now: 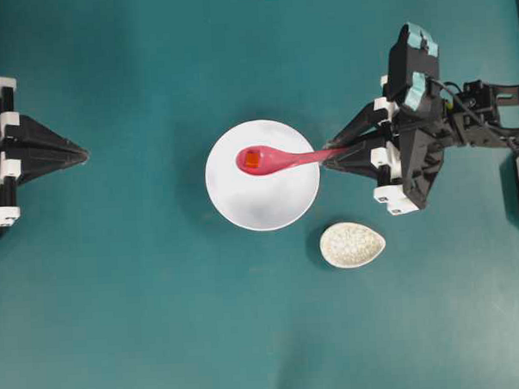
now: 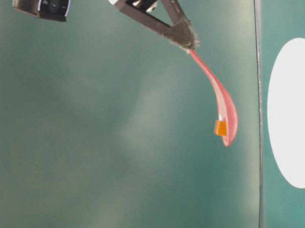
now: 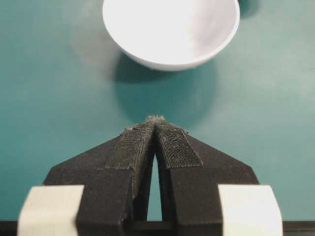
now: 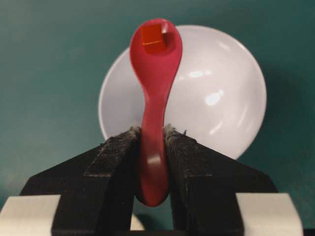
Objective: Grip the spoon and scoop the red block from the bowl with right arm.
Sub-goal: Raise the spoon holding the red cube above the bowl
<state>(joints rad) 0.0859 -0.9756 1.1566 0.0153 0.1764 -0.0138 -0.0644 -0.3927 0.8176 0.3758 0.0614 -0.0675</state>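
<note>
The task is judged nearly complete: the glossy pink-red soup spoon point(image 4: 155, 88) is clamped by its handle between the pads of the right arm's pointed black gripper point(image 4: 153, 142), and the tiny red-orange cube point(image 4: 153, 38) is seen lying in the spoon's oval scoop rather than on the floor of the large round white bowl point(image 1: 281, 202). What appears to be left is little — perhaps only carrying the loaded spoon clear of the bowl without tipping it, though no set-down place is named. In the overhead view the scoop is seen over the upper part of the bowl, which stands near the middle of the teal table point(image 1: 119, 321), with a small speckled cream teardrop dish point(image 1: 353, 244) just beside it toward the table's lower right. Height cannot be read from that view; it is supplied by the table-level view, where the spoon is shown hanging free in the air, well apart from the bowl's white shape at the frame's edge, the cube resting against the scoop. The grip itself is shown most closely by the right wrist view — the handle is squeezed upright between both pads. The left wrist view shows the left gripper point(image 3: 155, 123) with its fingertips pressed together on nothing, the bowl ahead of it empty as far as can be seen; in the overhead view it is parked at the table's left edge.
</note>
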